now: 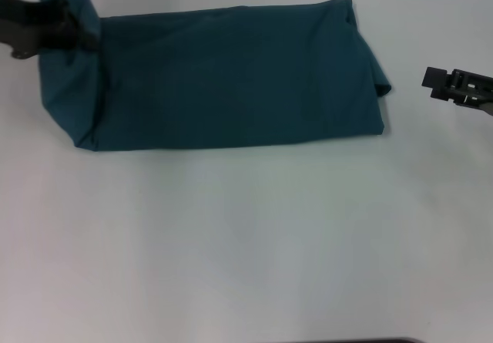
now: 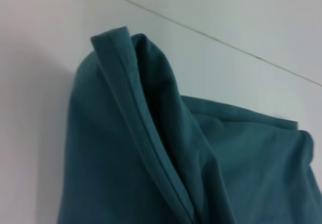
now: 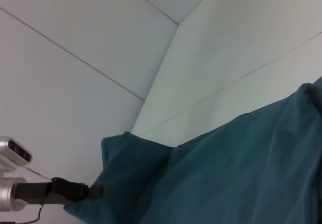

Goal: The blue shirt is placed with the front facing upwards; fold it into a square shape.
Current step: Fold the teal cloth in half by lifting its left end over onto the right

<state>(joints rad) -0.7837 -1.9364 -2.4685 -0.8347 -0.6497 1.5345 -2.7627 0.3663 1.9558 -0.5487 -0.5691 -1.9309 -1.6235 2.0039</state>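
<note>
Clamped on a bunched end of the cloth, the left gripper (image 1: 77,38) sits at the far left edge of the head view, its dark fingers closed around a raised fold of the large dark teal-blue cotton shirt (image 1: 231,77). That pinched end stands up off the surface as a rumpled hump, and the left wrist view shows its stitched hem (image 2: 136,128) running along the lifted fold. The rest of the shirt lies flat on the white table (image 1: 246,243) as a long band across the far part of the table, plain teal side up, with no lettering showing. Its right end is a little uneven, one corner poking out past the folded edge.

The right gripper (image 1: 431,79) hangs over bare table just off the shirt's right end, apart from the cloth and holding nothing; whether its fingers are parted cannot be told. From the right wrist view, the left gripper (image 3: 95,191) shows far off at the shirt's (image 3: 241,173) raised end.
</note>
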